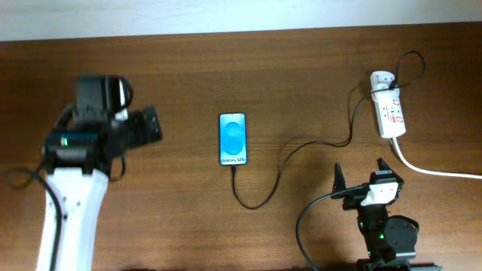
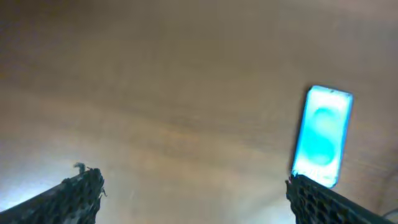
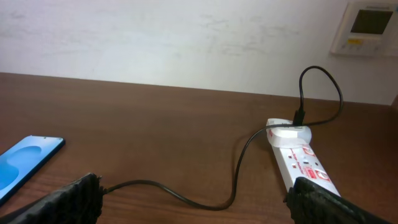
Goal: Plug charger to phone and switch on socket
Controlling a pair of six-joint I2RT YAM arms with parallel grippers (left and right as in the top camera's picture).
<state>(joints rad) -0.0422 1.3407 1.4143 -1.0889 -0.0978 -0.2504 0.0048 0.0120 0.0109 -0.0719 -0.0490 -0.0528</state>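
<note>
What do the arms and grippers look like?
Left arm: white link, black wrist, green light. Right arm: black, green light, looping black cable, white block. Left gripper and right gripper: black, textured fingers.

table (image 1: 301,68) — brown wood | wall (image 3: 155,37) — white, behind table | wall panel (image 3: 368,25), small display, mounted on wall

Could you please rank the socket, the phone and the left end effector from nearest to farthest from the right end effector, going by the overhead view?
1. The socket, just ahead of the right end effector and slightly to its right.
2. The phone, off to its left, mid-scene.
3. The left end effector, beyond the phone, farthest left.
</note>
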